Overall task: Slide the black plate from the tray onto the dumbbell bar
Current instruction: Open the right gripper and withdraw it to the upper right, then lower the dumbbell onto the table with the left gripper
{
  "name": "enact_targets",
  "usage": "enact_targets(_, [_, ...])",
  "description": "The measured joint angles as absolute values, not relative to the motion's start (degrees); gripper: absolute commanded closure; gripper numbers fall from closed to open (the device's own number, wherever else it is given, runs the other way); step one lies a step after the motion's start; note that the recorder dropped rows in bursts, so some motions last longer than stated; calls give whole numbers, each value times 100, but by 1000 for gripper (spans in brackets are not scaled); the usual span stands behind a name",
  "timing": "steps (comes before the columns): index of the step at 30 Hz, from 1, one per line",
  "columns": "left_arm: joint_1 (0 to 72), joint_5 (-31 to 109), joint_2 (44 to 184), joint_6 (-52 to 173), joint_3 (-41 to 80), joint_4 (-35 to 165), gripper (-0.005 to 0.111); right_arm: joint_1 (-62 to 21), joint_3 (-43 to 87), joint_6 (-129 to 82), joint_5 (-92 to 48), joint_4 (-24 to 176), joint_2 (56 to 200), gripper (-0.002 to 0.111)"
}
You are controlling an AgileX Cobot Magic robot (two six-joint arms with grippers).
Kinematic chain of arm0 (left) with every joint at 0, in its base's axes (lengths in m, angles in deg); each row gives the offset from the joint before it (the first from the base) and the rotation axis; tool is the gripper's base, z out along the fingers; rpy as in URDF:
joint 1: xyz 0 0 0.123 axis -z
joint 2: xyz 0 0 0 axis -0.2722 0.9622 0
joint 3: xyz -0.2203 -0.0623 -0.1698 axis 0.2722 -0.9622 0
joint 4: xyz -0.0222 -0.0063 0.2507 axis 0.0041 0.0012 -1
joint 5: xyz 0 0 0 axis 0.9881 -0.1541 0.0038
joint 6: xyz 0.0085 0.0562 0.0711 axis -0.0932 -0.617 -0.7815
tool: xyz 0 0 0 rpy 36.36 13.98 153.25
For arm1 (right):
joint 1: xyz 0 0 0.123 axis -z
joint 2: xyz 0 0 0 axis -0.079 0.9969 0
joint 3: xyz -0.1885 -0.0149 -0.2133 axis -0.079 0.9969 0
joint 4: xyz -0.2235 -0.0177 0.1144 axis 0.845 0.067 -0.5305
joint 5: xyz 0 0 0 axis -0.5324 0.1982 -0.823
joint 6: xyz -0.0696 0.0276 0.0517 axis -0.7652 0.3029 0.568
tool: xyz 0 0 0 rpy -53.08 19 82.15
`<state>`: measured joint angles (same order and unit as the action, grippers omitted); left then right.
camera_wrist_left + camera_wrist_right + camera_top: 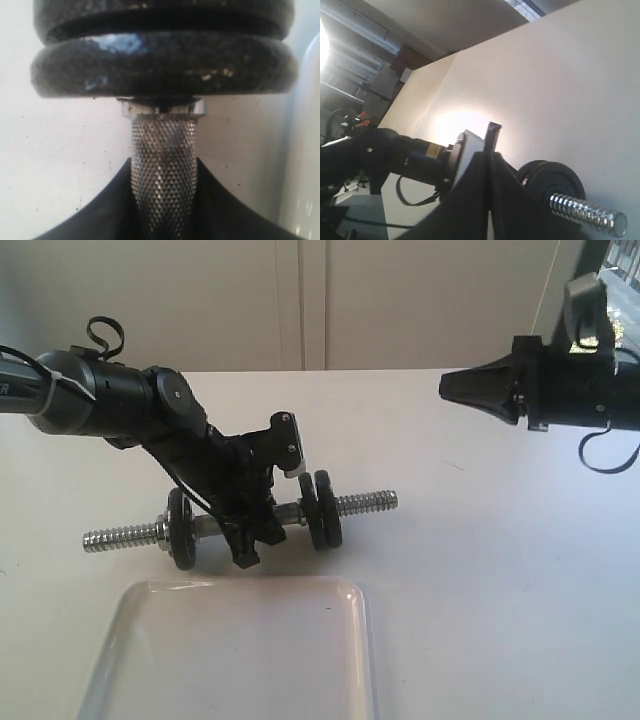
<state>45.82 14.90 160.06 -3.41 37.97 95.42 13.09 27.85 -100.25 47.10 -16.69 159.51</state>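
Note:
The dumbbell bar [365, 503] lies on the white table behind the tray [240, 665]. No plate shows on the tray. Two black plates [326, 510] stand pressed together on the bar's right part, and one more black disc [181, 530] sits on its left part. My left gripper [250, 538] is shut on the bar's knurled middle [162, 145], just beside the paired plates [165, 65]. Up at the right, well above the table, my right gripper [455, 385] hangs with its jaws pressed together and nothing between them. From there it looks down on the bar's threaded end [585, 212].
The table [500, 570] is bare white to the right of the bar and tray. The left arm [110, 395] reaches in from the left edge. A pale wall with panel seams stands behind the table.

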Motion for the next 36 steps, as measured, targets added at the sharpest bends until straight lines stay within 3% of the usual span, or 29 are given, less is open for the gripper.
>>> enact_targets(13, [4560, 946, 15765, -340, 3737, 9287, 107, 1309, 3909, -9613, 4772, -1250, 12558, 108])
enact_targets(33, [4560, 900, 15900, -340, 3759, 9435, 107, 1309, 3929, -9290, 4777, -871, 11903, 108])
enact_targets(36, [4560, 900, 15900, -340, 3759, 9446, 99, 1309, 3929, -9290, 4777, -871, 11903, 108])
